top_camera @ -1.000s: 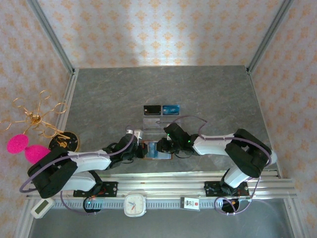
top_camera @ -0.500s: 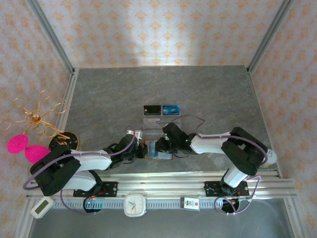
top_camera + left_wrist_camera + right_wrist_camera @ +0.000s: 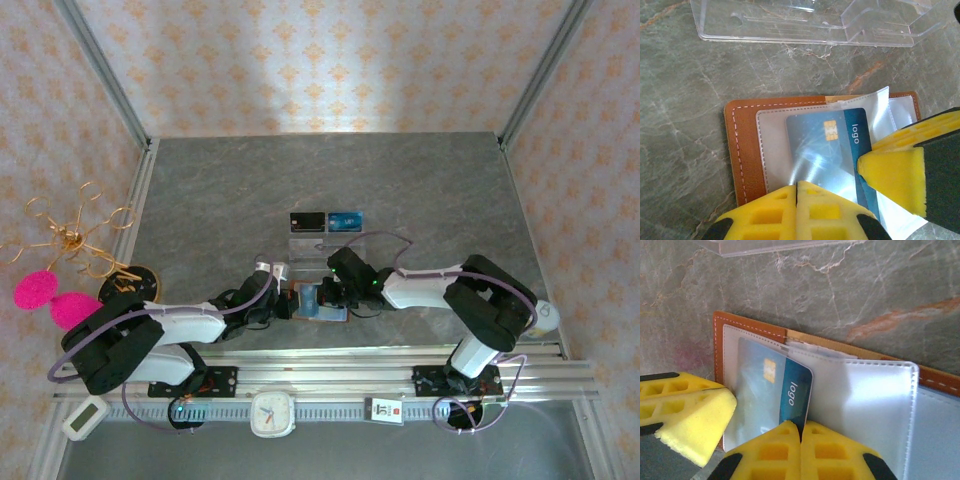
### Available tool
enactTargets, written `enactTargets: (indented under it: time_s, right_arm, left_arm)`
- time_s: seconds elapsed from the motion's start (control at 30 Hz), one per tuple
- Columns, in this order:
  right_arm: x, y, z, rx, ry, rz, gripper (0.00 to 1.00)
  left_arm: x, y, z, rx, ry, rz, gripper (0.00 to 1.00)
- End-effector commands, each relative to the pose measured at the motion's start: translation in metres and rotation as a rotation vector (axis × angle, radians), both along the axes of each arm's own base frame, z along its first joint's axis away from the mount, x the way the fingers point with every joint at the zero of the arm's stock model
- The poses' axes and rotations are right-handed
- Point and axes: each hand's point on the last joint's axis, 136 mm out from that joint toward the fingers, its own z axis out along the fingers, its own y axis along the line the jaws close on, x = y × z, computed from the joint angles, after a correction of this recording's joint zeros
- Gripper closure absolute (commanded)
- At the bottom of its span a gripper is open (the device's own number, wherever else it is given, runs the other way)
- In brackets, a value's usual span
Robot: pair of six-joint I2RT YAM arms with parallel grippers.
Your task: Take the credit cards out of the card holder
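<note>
The right gripper [image 3: 801, 432] has closed. The left gripper [image 3: 796, 186], fingers pressed together, bears on the clear sleeve [image 3: 771, 150]. The wallet [image 3: 742, 150] lies open, near centre, with a blue chip card [image 3: 830, 150] under the sleeve. The right one, closed at the card's corner, may slip off or drag the wallet.

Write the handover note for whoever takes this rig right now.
Left gripper: shut at the edge of the clear sleeve in the card holder; whether it grips cannot be told.
Right gripper: shut at the lower corner of the credit card; grip equally unclear.
Things: card holder lies open on the table, credit card inside the sleeve.
Done: holder opened.
Left: draw this card out, then check the other sleeves.
</note>
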Motion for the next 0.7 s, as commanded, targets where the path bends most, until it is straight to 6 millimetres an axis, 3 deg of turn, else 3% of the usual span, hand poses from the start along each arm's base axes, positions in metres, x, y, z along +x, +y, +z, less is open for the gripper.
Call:
enactTargets:
  time_s: [0.0, 0.07, 0.2, 0.5, 0.67]
  right_arm:
    - [-0.004, 0.004, 0.011, -0.006, 0.024, 0.014, 1.0]
    - [-0.006, 0.006, 0.009, -0.01, 0.047, 0.019, 1.0]
    - [-0.012, 0.005, 0.005, -0.006, 0.082, 0.02, 0.86]
    - [-0.013, 0.022, 0.029, 0.135, 0.047, 0.064, 0.83]
    - [-0.005, 0.02, 0.039, 0.142, -0.005, 0.039, 0.81]
  left_arm:
    - [-0.021, 0.01, -0.021, 0.062, 0.081, -0.038, 1.0]
    - [-0.022, 0.009, -0.021, 0.061, 0.083, -0.041, 1.0]
    - [-0.024, 0.01, -0.023, 0.046, 0.091, -0.035, 1.0]
    - [-0.025, 0.005, -0.022, 0.029, 0.091, -0.056, 1.0]
    - [-0.025, 0.003, -0.022, 0.02, 0.091, -0.059, 1.0]
